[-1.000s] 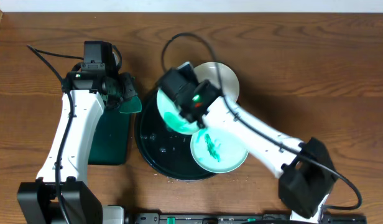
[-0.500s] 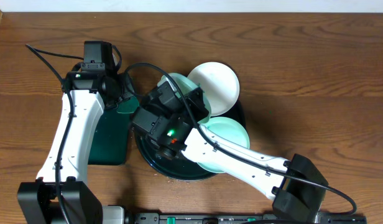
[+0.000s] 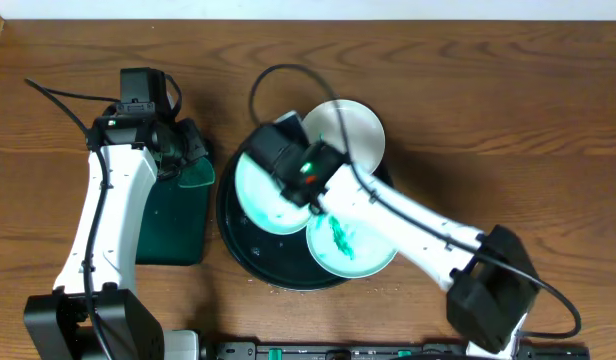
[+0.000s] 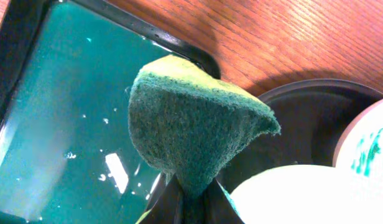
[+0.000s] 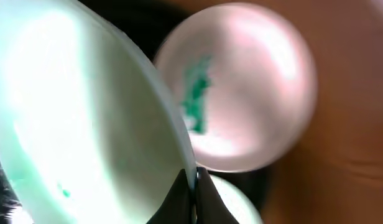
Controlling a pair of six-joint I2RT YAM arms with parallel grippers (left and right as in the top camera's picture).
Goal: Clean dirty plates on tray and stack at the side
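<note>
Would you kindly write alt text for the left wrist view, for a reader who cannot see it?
The left fingers pinch a green sponge over a wet dark green tray. To the right show the black tray and a smeared plate, with wooden table behind.

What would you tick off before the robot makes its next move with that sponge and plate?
1. left gripper shut on sponge: ok.
2. right gripper pinching rim of mint plate: ok.
3. mint plate wiped clean: not ok, green marks show.
4. white plate and second mint plate clean: not ok, both smeared.
5. stack beside tray begun: not ok, none stacked.
</note>
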